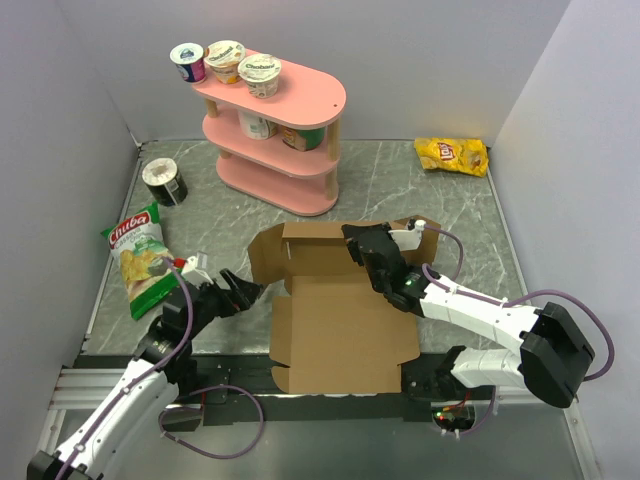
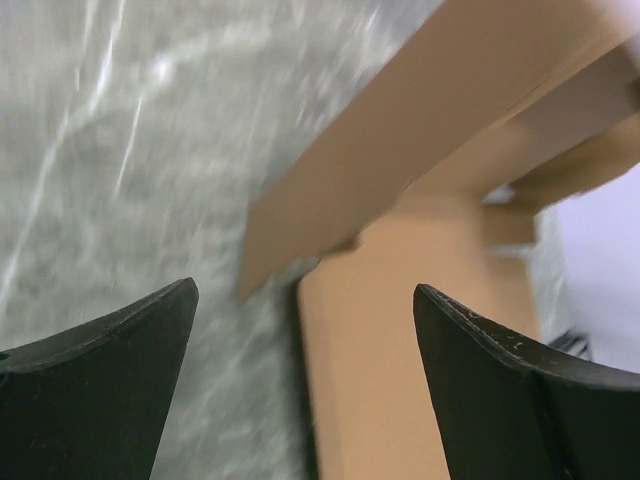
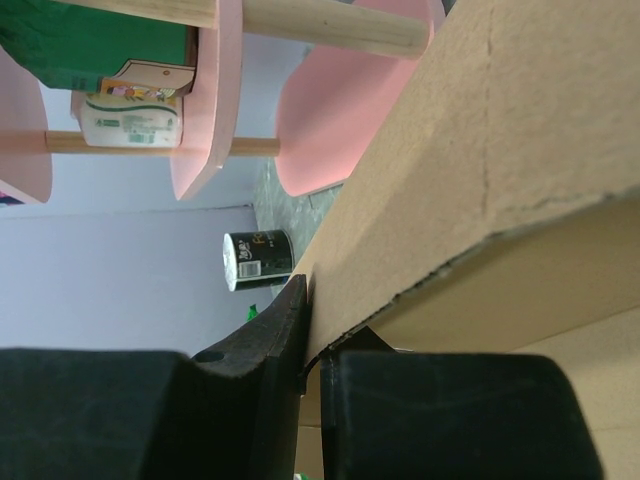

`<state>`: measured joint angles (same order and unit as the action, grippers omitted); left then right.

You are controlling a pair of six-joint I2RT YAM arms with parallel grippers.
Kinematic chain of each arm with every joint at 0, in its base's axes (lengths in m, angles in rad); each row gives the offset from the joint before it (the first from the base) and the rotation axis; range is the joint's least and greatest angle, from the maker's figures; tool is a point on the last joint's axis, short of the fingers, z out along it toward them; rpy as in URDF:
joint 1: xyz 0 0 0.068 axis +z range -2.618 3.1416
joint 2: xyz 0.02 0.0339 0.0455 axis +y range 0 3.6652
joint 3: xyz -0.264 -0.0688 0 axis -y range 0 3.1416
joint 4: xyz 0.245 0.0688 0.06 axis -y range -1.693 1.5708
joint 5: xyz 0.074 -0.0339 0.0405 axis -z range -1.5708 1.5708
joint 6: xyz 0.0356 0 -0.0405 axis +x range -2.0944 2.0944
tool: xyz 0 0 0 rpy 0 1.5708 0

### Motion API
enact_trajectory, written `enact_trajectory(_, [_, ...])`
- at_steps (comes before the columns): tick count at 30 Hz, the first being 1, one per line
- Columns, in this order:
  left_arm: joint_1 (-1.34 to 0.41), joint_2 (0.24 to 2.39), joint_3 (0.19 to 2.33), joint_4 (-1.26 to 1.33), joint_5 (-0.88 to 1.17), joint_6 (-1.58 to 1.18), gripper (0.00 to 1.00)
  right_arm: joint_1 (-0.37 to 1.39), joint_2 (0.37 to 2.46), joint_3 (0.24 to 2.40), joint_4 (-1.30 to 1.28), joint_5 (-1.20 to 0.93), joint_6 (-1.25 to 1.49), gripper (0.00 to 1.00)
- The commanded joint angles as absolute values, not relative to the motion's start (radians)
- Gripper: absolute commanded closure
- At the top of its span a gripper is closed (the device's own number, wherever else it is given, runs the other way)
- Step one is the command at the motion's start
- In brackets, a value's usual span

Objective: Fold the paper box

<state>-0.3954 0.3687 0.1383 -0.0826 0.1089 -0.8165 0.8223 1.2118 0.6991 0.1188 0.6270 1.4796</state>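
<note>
With right tool (image 3: 305,345) clenched on raised rear flap of box (image 1: 345,325) on desk (image 1: 400,185) and left tool (image 1: 243,290) released beside left flap, likely handles light, stiff yet crease-prone; best pinched at flap edges.

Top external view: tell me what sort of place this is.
Probably a walled-in robot test bench: two arms bolted to a marble-look table, a pink shelf with yogurt cups, and scattered chip bags.
</note>
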Motion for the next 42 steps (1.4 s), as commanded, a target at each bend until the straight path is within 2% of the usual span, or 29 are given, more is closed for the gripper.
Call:
enact_trajectory(1, [-0.426, 0.429, 0.114, -0.074, 0.172, -0.813, 0.04, 0.825, 1.187, 0.672, 0.029, 0.675, 1.422, 0.87])
enact_trajectory(14, [-0.644, 0.669, 0.183, -0.100, 0.003, -0.868, 0.08, 0.825, 1.187, 0.676, 0.021, 0.683, 1.420, 0.87])
enact_trajectory(17, [-0.679, 0.707, 0.207, -0.118, -0.055, -0.884, 0.12, 0.824, 1.190, 0.676, 0.020, 0.680, 1.424, 0.87])
enact_trajectory(20, [-0.706, 0.770, 0.230, -0.149, -0.096, -0.910, 0.30, 0.825, 1.192, 0.673, 0.021, 0.676, 1.424, 0.87])
enact_trajectory(22, [-0.722, 0.820, 0.245, -0.164, -0.121, -0.926, 0.36, 0.825, 1.189, 0.675, 0.020, 0.676, 1.424, 0.87])
enact_trajectory(23, [-0.744, 0.834, 0.261, -0.187, -0.159, -0.934, 0.43, 0.825, 1.189, 0.675, 0.020, 0.678, 1.425, 0.87])
enact_trajectory(25, [-0.764, 0.866, 0.273, -0.199, -0.190, -0.951, 0.48, 0.825, 1.189, 0.673, 0.017, 0.681, 1.427, 0.87])
enact_trajectory(33, [-0.836, 0.980, 0.321, -0.241, -0.278, -0.991, 0.52, 0.825, 1.181, 0.669, 0.014, 0.689, 1.427, 0.86])
enact_trajectory(39, [-0.836, 1.095, 0.360, -0.297, -0.311, -1.041, 0.49, 0.825, 1.172, 0.666, 0.009, 0.689, 1.427, 0.86])
enact_trajectory(42, [-0.839, 1.069, 0.370, -0.314, -0.354, -1.036, 0.46, 0.825, 1.167, 0.661, 0.009, 0.690, 1.422, 0.86])
